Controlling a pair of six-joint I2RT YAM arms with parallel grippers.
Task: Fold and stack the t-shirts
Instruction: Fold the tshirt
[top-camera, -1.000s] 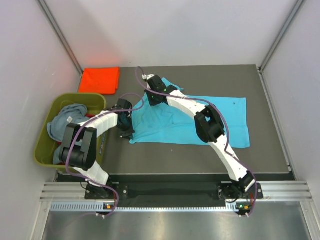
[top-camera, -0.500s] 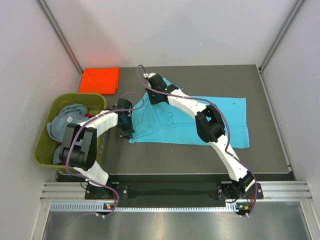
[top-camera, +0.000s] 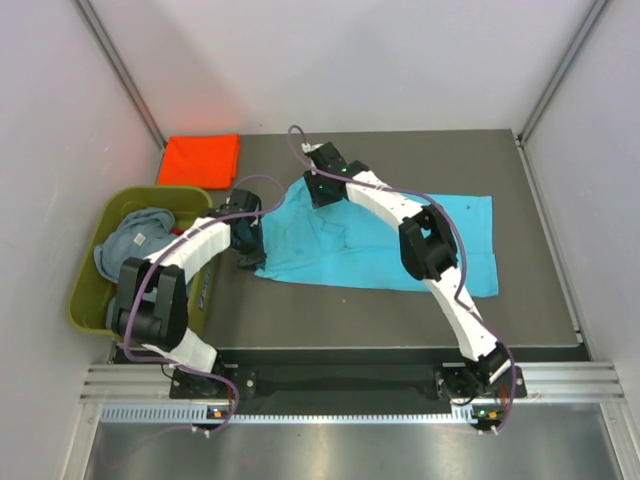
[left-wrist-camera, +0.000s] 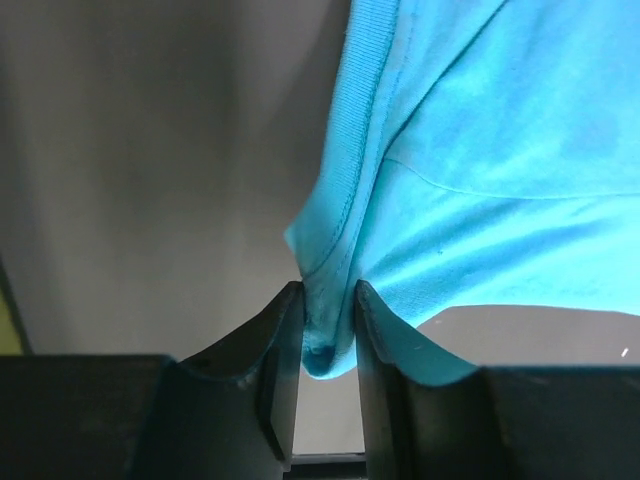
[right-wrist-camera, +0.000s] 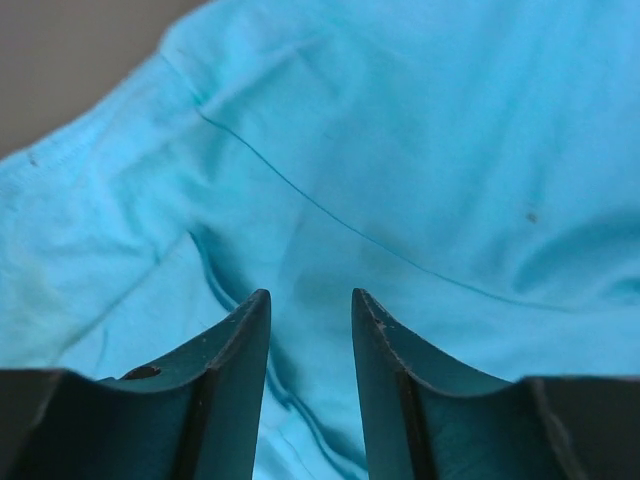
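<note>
The turquoise t-shirt (top-camera: 400, 240) lies spread across the middle of the dark table, its left part folded over itself. My left gripper (top-camera: 250, 245) is at the shirt's near left corner. In the left wrist view its jaws (left-wrist-camera: 328, 290) stand slightly apart, and a rounded fold of the shirt's hem (left-wrist-camera: 330, 330) lies loosely between them. My right gripper (top-camera: 320, 190) is over the shirt's far left edge. It is open (right-wrist-camera: 310, 295) just above the turquoise cloth (right-wrist-camera: 400, 150), with nothing between its fingers. An orange-red t-shirt (top-camera: 200, 160) lies folded at the back left.
An olive-green tub (top-camera: 160, 195) stands on the table's left end with a crumpled grey-blue t-shirt (top-camera: 135, 240) inside. White walls close in on both sides. Bare table surface (top-camera: 400, 320) runs in front of the shirt.
Both grippers went from shut to parted. The lifted left part of the turquoise shirt has settled flatter on the table. The right gripper shifted a little to the right.
</note>
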